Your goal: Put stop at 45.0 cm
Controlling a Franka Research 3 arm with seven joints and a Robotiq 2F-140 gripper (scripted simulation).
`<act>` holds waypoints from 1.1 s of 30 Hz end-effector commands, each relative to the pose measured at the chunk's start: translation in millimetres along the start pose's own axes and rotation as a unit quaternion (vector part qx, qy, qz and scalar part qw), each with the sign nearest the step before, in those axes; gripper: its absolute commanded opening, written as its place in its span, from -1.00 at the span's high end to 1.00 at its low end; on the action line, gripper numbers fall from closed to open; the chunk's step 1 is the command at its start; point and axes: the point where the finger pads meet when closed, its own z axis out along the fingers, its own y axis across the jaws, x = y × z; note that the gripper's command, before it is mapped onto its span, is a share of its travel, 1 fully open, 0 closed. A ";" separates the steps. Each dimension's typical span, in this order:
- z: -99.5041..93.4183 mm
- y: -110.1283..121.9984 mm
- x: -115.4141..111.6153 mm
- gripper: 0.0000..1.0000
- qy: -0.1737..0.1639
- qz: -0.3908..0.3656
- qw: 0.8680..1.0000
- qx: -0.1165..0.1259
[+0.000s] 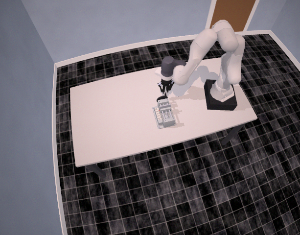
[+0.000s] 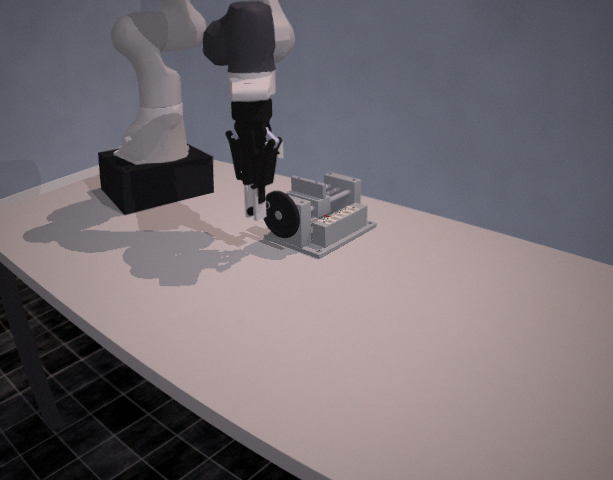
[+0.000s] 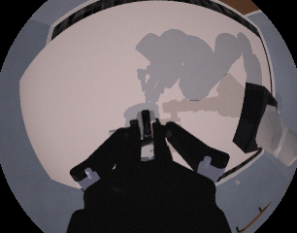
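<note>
We find the gripper (image 1: pixel 166 94) (image 2: pixel 253 208) (image 3: pixel 146 117) clenched on the knob (image 2: pixel 250 210) (image 3: pixel 147 117). We judge the handwheel (image 1: pixel 160 98) (image 2: pixel 289 222) stiff, its rim possibly slippery; the knob is the proper hold.

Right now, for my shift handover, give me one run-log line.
end effector: shut on crank handle | handwheel: upright, at the stop unit's end | scale value: unreadable | release: not done

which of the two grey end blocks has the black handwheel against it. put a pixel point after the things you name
The near end block (image 1: pixel 163 101) (image 2: pixel 303 223), on the gripper's side: the handwheel (image 1: pixel 160 98) (image 2: pixel 288 220) stands at its outer face. The far end block (image 1: pixel 169 123) (image 2: pixel 352 190) has no wheel visible.
</note>
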 end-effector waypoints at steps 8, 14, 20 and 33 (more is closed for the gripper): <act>15.0 2.8 -0.3 0.92 0.000 -0.004 1.000 0.002; 21.9 2.2 -0.3 0.92 0.000 -0.004 1.000 0.002; 27.7 0.5 -0.4 0.92 0.000 -0.004 1.000 0.002; 36.6 -4.4 -0.4 0.92 0.000 -0.004 1.000 0.002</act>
